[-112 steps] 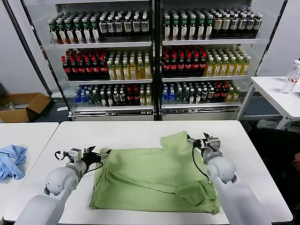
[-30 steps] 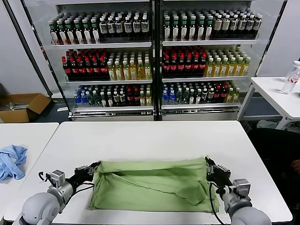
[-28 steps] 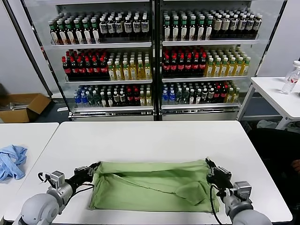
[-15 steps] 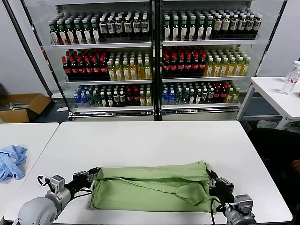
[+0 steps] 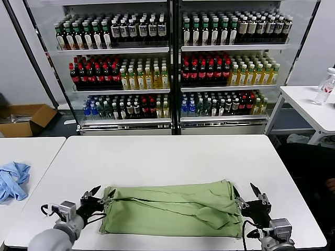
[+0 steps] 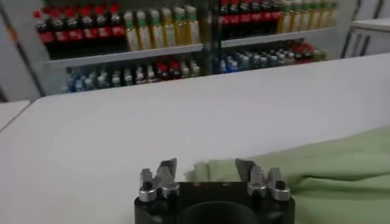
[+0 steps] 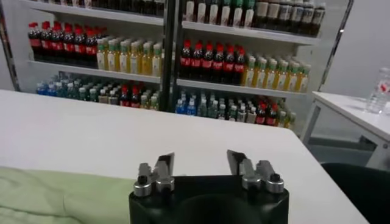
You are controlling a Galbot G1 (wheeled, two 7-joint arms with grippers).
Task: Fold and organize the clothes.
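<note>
**Shirt folded to a band, both grippers let go – risk check**

Shirt [image 5: 172, 206]: light green, lying as a long left-right band on the near part of the white table [image 5: 167, 154], near edge close to the table's near edge. Layers uneven; a loose flap shows toward the right end, and a diagonal crease runs across the top layer. Collar, buttons, print not visible.

Left gripper [image 5: 98, 196]: at the shirt's left end, fingers spread apart, nothing between them. Wrist view shows cloth just beyond the fingertips; contact can't be confirmed.

Right gripper [image 5: 249, 194]: just off the shirt's right end, fingers spread, holding nothing. Wrist view shows the cloth to one side, not between the fingers.

Off-task: blue cloth [image 5: 13, 180] on the separate table at far left, well apart.

Judgement: lengthwise fold looks set down; further folds likely remain.

Risks:
- Fingertips near both ends – withdrawal could snag the hem and drag the top layer open.
- Loose flap at right may slip out during the next fold, giving a lopsided stack.
- Shirt near the table edge; any pull toward the robot could slide it off.
- Re-grasp may catch only one layer, so the fold separates.
</note>
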